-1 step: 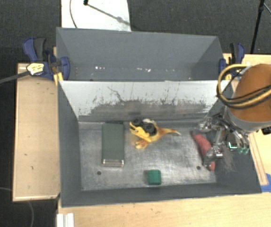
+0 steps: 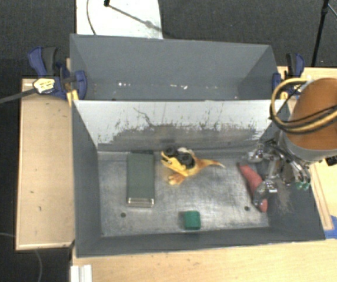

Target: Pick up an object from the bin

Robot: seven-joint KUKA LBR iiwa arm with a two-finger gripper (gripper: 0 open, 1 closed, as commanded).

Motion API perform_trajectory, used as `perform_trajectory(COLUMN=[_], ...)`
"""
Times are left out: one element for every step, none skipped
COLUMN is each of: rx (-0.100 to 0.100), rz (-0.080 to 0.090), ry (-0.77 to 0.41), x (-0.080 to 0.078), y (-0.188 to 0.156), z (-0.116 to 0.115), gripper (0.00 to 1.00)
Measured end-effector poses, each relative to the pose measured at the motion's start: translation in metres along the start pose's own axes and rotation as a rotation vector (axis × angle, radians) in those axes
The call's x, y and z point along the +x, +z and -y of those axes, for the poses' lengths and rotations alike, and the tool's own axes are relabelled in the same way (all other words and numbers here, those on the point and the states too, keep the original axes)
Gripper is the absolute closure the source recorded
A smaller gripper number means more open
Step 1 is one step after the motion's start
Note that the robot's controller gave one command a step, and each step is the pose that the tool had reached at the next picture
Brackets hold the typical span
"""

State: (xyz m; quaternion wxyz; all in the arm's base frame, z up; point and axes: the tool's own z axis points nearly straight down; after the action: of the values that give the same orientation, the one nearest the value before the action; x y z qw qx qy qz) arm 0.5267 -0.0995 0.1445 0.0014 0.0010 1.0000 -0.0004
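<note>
The hand (image 2: 269, 182) sits low at the right side of the bin (image 2: 86, 175), over a long red thing (image 2: 248, 175) whose long axis runs from upper left to lower right beside the right wall; how far open the hand is cannot be told.

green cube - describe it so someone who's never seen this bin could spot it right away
Look in the grey bin, along its near wall, about midway. The green cube sits there alone, in front of the yellow toy. It is small and blocky, unlike the long flat dark slab on the view's left and the red thing on the right.
</note>
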Motion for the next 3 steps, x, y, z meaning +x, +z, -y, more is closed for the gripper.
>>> perform_trajectory(rx=[-0.001,0.000,0.000], rz=[0.006,-0.004,0.005], ry=[0.286,0.347,0.461], x=[-0.017,-0.020,-0.026], y=[0.046,0.046,0.035], z=[0.027,0.036,0.046], gripper=[0.00,0.00,0.00])
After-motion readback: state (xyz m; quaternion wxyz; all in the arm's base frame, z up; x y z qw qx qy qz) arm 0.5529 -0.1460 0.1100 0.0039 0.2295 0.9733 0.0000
